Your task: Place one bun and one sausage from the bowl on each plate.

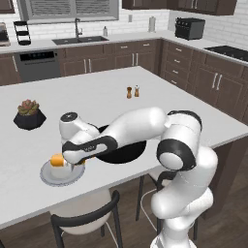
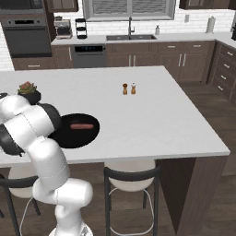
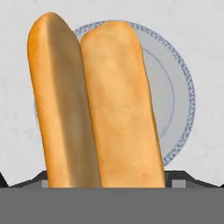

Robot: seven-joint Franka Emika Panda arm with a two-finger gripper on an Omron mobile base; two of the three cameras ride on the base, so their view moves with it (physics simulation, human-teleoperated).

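At the far left of the white tabletop (image 1: 111, 92) sits a black faceted pot with a pink-green succulent (image 1: 29, 114), well away from the work. Next along, near the front edge, lies a round grey plate with a speckled rim (image 1: 48, 177). The gripper (image 1: 65, 162) hangs directly over it, and a golden-orange, long split bun (image 3: 98, 105) is clamped between its jaws, which stand wide because the bun is broad. In the hand view the bun's two halves run lengthways across the plate's face (image 3: 179, 96), so it looks lined up for setting down; whether it already touches the plate cannot be told. Holding it near its middle lets both ends hang over the plate.

Just right of the plate, partly behind the white forearm, is the wide, shallow, round black bowl (image 2: 90, 138). One reddish-brown sausage (image 2: 82, 126) lies in it, close at hand for the next trip. A second plate is not something I can make out here.

Further right, toward the middle of the tabletop, stand two small brown shakers (image 1: 132, 91), side by side and clear of the arm's path. My reading: the bun is about to be released here, with the sausage to follow.
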